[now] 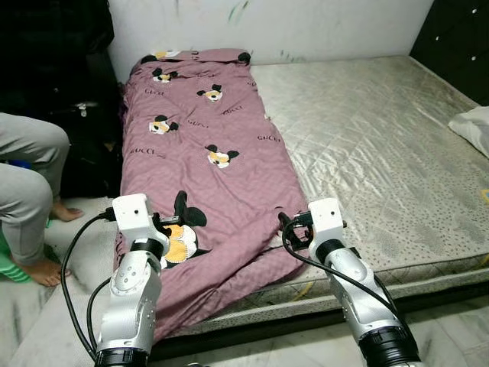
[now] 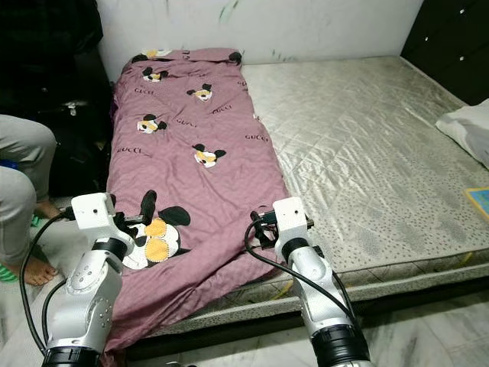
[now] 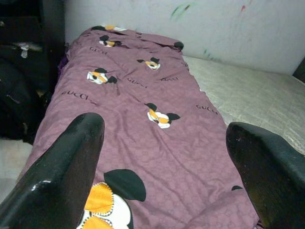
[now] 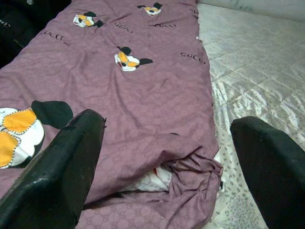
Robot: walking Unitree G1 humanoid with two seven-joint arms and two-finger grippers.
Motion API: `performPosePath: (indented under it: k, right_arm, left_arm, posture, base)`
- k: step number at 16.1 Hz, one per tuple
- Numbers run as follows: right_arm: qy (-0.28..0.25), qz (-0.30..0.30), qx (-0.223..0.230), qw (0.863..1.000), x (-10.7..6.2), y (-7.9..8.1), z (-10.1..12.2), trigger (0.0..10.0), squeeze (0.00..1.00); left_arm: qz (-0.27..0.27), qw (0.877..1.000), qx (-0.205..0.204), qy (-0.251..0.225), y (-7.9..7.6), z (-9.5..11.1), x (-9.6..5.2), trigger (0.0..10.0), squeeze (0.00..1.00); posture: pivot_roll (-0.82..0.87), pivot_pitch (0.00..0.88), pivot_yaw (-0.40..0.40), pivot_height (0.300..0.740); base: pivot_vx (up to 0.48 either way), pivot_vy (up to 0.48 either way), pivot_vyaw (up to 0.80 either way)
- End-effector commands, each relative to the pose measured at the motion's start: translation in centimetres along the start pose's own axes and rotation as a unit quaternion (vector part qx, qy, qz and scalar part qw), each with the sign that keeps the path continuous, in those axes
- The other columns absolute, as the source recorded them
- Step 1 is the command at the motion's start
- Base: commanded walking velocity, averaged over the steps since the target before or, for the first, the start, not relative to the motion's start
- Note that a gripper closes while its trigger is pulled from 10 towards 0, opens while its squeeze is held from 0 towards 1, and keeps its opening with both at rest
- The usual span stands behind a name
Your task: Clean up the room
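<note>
A mauve blanket printed with cartoon mouse heads lies in a long strip down the left side of the grey quilted mattress. Its near end hangs over the bed's front edge. My left gripper hovers open over the blanket's near left part, by a large mouse print. My right gripper is open above the blanket's near right edge, where a crumpled fold shows a white underside. Nothing is between either pair of fingers.
A person sits at the left, with grey-trousered legs and bare feet on the floor beside the bed. Dark bags stand behind them. A white pillow lies at the mattress's right edge. A dark headboard fills the far right corner.
</note>
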State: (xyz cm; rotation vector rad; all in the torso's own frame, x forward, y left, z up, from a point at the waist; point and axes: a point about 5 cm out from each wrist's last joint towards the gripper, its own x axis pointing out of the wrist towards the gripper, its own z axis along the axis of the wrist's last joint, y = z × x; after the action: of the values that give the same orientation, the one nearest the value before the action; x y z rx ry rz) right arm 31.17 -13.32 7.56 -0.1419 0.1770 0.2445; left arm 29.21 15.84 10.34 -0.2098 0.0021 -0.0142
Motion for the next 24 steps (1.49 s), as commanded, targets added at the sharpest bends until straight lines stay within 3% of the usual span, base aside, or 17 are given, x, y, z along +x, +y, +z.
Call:
performPosePath:
  k: [1,9,13,16,19,22,24]
  right_arm:
    - [-0.014,0.008,-0.003,1.0,0.2,0.2,0.6,10.0,0.0]
    - [-0.017,0.0,0.013,1.0,0.3,-0.1,0.7,10.0,0.0]
    - [-0.088,-0.041,0.031,0.995,-0.4,-1.7,2.8,10.0,0.0]
    - [-0.105,-0.071,0.028,0.992,-1.6,-3.6,3.7,10.0,0.0]
    - [-0.104,-0.071,0.016,0.992,-2.9,-4.6,3.4,10.0,0.0]
    - [-0.089,-0.063,0.012,0.994,-4.1,-4.6,2.6,10.0,0.0]
    - [-0.086,-0.06,0.015,0.994,-4.4,-4.1,2.5,10.0,0.0]
  left_arm:
    - [-0.012,1.0,0.0,-0.007,-0.2,0.3,-0.1,10.0,0.0]
    - [-0.029,0.999,-0.007,-0.013,-0.5,0.4,-0.4,10.0,0.0]
    - [-0.003,0.999,0.027,-0.017,0.3,0.3,-0.8,10.0,0.0]
    - [0.028,0.997,0.059,-0.033,2.6,0.9,-2.4,10.0,0.0]
    - [0.074,0.993,0.089,-0.034,5.1,0.7,-5.3,10.0,0.0]
    - [0.098,0.99,0.098,-0.028,5.5,0.0,-7.7,10.0,0.0]
    - [0.093,0.989,0.109,-0.031,5.2,-0.1,-8.0,10.0,0.0]
  posture:
    - [0.0,0.059,0.003,0.74]
    - [0.0,0.05,-0.007,0.74]
    - [0.0,0.048,-0.003,0.74]
    - [0.0,0.047,0.003,0.74]
    - [0.03,0.04,-0.025,0.74]
    - [0.05,0.005,-0.052,0.74]
    - [0.06,0.0,-0.066,0.74]
  base:
    - [0.0,0.0,0.8]
    - [0.138,0.0,0.1]
    - [0.0,0.0,0.0]
    - [0.0,0.0,0.0]
    - [0.0,0.0,0.0]
    - [0.0,0.0,0.0]
    - [0.0,0.0,0.0]
